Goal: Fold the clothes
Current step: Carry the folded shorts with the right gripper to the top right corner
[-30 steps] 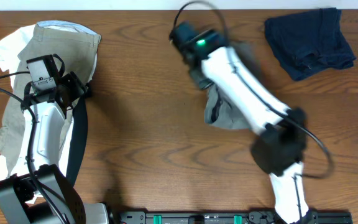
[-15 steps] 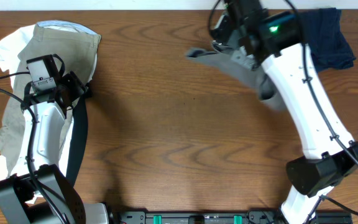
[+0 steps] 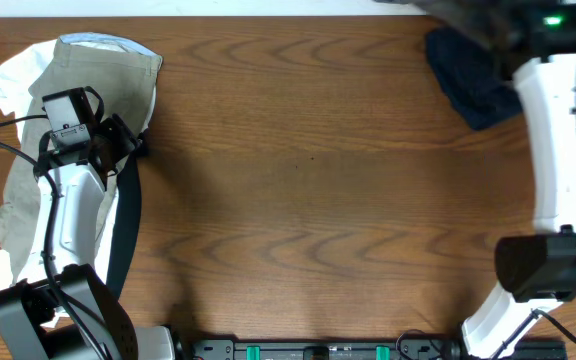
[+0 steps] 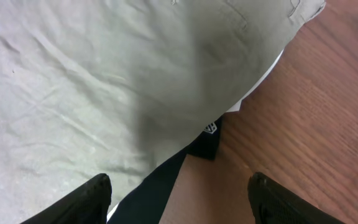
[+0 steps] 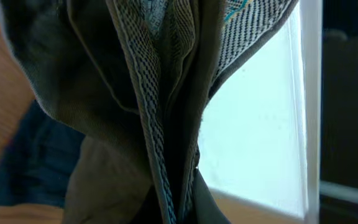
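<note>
While the right pincer (image 3: 498, 14), clamped shut on bunched dark grey cotton shorts (image 5: 160, 112), holds them aloft at the far right, probably to let them hang straight, the left pincer (image 4: 179, 190) hovers open and empty over khaki-olive shorts (image 4: 104, 81).

A wooden table (image 3: 298, 180) seen from above: its whole middle is bare from front edge to back edge, a wide open lane for either arm. The left side is taken up by khaki shorts (image 3: 118, 70) heaped on a white garment (image 3: 8, 80), with the left arm (image 3: 68, 210) stretched over them. In the far right corner lies a crumpled navy garment (image 3: 468, 85), and the right arm (image 3: 558, 150) runs along the right edge beside it. The left wrist view shows bare wood only to the right of the khaki cloth, past a dark cloth strip (image 4: 160, 193). In the right wrist view, bunched dark grey shorts (image 5: 154, 93) hang close and block the middle of the view.
</note>
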